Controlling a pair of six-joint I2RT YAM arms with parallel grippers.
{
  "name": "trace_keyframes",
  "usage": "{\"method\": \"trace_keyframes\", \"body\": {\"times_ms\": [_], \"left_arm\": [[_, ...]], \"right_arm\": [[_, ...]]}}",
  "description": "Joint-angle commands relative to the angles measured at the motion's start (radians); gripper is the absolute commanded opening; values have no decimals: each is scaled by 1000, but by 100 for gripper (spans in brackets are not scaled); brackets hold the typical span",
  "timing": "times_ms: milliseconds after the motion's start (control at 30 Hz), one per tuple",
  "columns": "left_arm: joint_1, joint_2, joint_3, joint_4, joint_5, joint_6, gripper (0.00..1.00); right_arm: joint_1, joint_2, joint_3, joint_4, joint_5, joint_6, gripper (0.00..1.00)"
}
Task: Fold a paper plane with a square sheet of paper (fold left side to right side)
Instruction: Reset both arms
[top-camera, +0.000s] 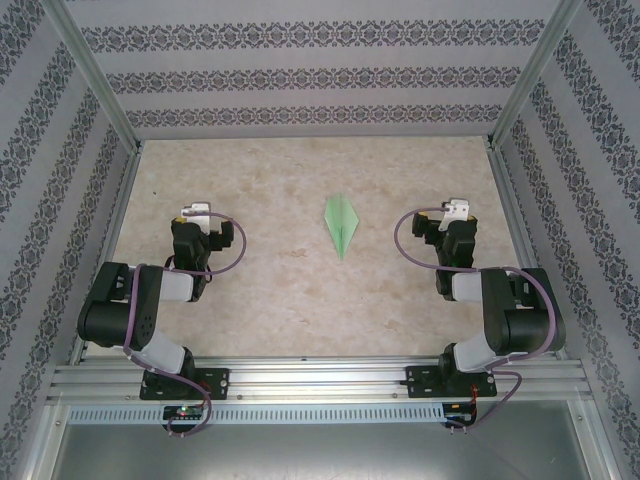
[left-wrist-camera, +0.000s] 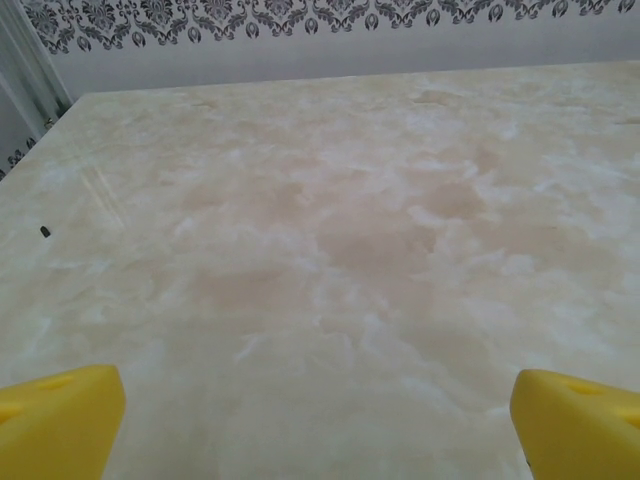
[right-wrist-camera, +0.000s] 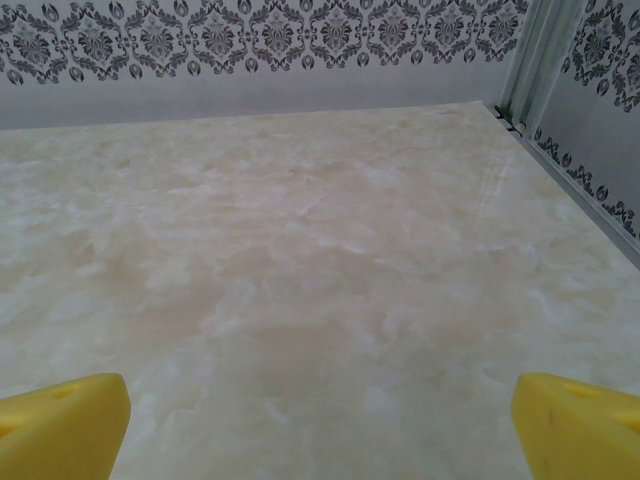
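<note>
Left gripper (left-wrist-camera: 318, 392), paper plane (top-camera: 341, 224), right gripper (right-wrist-camera: 320, 395)

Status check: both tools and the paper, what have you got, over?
Left tool open, holding nothing. Right tool open, holding nothing. Paper plane folded, lying at centre of the table, apart from both tools. Nothing blocking it.

The tabletop (top-camera: 280, 300) has a smooth, marble-patterned beige surface with a faint sheen. The paper plane (top-camera: 341, 224) is thin, pale green paper, matt and sharply creased. The left arm's fingers (left-wrist-camera: 60, 425) and the right arm's fingers (right-wrist-camera: 575, 425) are smooth, matt yellow plastic. The arms (top-camera: 115, 312) have glossy black and grey shells. The rails (top-camera: 320, 380) are brushed bare metal; the walls (top-camera: 320, 70) look like matt printed wallpaper.
</note>
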Motion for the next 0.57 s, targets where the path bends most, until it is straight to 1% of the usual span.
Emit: {"method": "trace_keyframes", "body": {"times_ms": [0, 533], "left_arm": [[6, -6, 7, 4, 36, 24, 100], [7, -6, 11, -3, 48, 29, 100]], "right_arm": [[-7, -10, 13, 34, -6, -8, 98], [-4, -9, 13, 33, -1, -11, 98]]}}
